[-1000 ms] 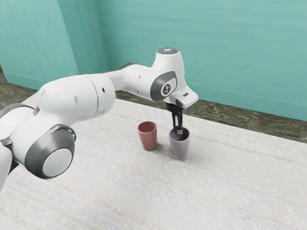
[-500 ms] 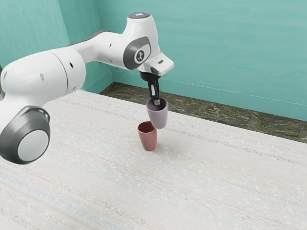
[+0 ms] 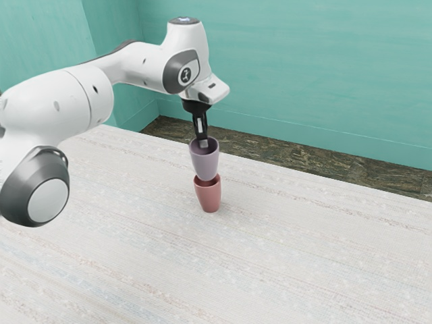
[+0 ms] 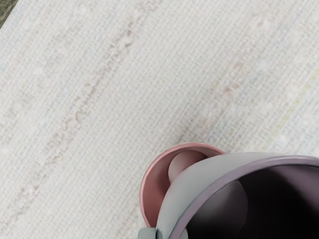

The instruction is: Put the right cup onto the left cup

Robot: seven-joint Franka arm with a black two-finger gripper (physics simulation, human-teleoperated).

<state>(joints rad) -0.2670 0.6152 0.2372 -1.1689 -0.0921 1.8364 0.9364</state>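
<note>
Purple cup [image 3: 204,163] has shifted, seemingly just above the red cup [image 3: 210,198].

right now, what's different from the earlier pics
The purple cup has been lifted off the table and carried toward the exterior view's left; it now hangs over the red cup. The arm and gripper moved with it, the gripper shut on its wall. The red cup stayed upright in the same spot.
</note>
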